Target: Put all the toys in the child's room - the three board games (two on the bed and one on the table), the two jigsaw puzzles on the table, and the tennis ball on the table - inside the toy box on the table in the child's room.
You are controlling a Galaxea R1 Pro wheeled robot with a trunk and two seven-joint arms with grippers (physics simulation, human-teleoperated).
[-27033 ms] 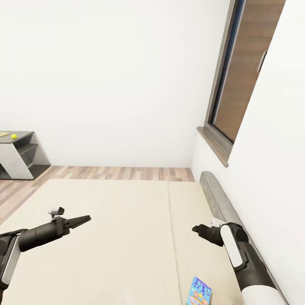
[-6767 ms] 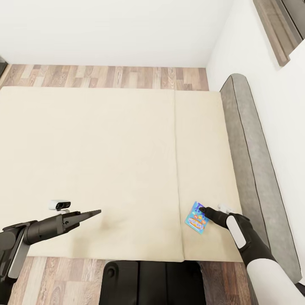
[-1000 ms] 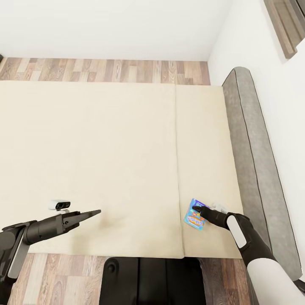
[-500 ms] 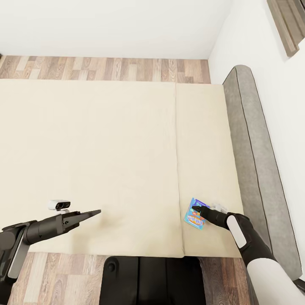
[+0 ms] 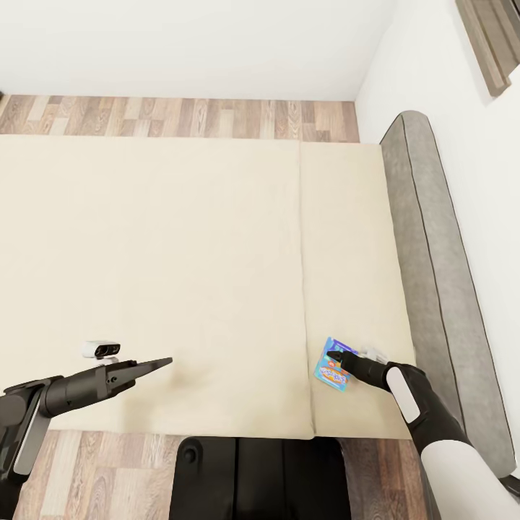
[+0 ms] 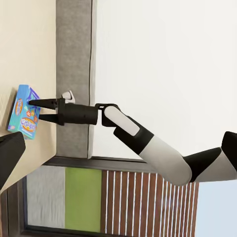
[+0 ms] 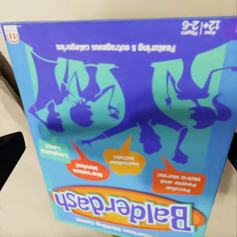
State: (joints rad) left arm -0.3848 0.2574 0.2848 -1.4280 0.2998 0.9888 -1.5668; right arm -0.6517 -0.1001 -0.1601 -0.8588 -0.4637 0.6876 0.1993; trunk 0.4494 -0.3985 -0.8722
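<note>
Blue board game (image 6: 23,111): flat box with orange print, lying on the cream bed (image 6: 24,44). The two black fingers (image 6: 40,103) of the right gripper (image 6: 33,110) stand parted, both tips over the box's near edge; contact cannot be told. Behind the fingers: small white fitting on the wrist, black forearm, white arm shell (image 6: 143,140). Grey padded headboard (image 6: 74,64) runs behind the fingers, white wall (image 6: 168,59) beyond it. One dark left finger (image 6: 9,155) shows at the frame edge, apart from the box.

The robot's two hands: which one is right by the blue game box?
The right gripper. Its open fingertips sit over the blue game box on the bed; the left gripper points across bare mattress.
</note>
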